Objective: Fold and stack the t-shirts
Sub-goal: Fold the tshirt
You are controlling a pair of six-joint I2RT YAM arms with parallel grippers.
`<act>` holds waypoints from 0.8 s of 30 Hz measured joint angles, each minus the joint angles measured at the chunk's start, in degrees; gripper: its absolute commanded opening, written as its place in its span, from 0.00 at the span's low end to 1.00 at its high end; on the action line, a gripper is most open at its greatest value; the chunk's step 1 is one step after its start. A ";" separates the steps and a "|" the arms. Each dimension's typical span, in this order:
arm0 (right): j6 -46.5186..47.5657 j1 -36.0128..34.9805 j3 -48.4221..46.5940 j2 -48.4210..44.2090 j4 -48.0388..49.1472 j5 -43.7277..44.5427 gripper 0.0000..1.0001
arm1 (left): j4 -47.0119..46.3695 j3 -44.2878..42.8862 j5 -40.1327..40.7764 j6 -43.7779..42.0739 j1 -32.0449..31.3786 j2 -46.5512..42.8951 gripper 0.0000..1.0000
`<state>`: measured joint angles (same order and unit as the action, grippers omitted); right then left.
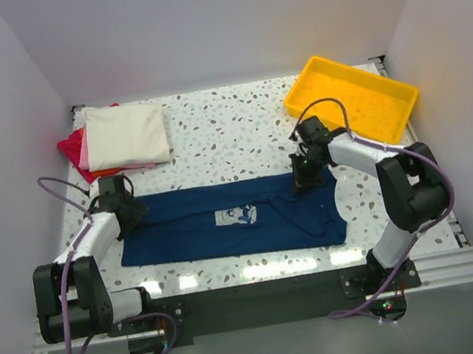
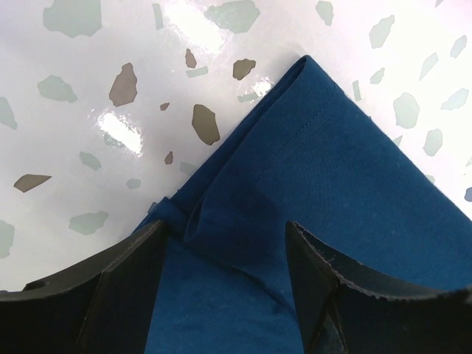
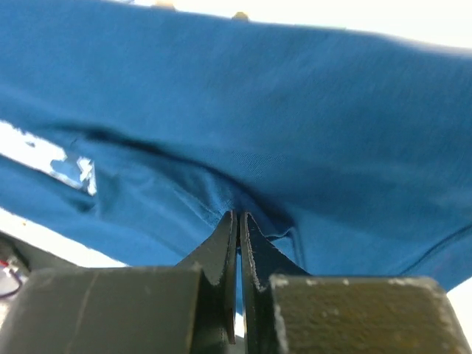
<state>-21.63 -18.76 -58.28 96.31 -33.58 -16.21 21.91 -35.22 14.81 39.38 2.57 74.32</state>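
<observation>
The navy blue t-shirt (image 1: 226,224) lies as a long band across the front of the table, its pale square print (image 1: 236,217) facing up. My left gripper (image 1: 130,215) is at its left end. In the left wrist view the gripper (image 2: 225,247) is open, with its jaws wide apart on either side of a rumpled corner of the navy cloth (image 2: 324,169). My right gripper (image 1: 303,179) is over the right part of the shirt, well in from its right edge. In the right wrist view it (image 3: 237,218) is shut on a pinch of navy cloth (image 3: 280,110). Folded cream (image 1: 125,134), pink (image 1: 85,152) and red (image 1: 70,148) shirts are stacked at the back left.
A yellow plastic tray (image 1: 390,88) stands at the back right, just behind my right arm. The speckled tabletop (image 1: 229,133) lies between the stack and the tray. White walls close in the table on three sides.
</observation>
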 measured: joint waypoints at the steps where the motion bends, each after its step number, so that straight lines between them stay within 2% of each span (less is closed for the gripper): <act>1: 0.00 -0.11 0.00 -0.79 -0.55 -0.28 0.00 | 0.00 0.00 0.04 -0.02 0.09 0.04 0.70; 9: -0.46 -3.72 0.00 -7.50 -4.22 -4.13 0.00 | -0.09 0.22 0.26 -0.96 0.70 1.01 0.70; 24: -0.98 -15.26 -2.99 -6.60 -9.33 -9.27 0.00 | -0.13 0.31 0.37 -2.58 1.22 1.01 0.70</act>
<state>-22.61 -34.02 -61.28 89.71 -42.92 -25.47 21.78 -34.92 15.18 36.80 3.79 75.33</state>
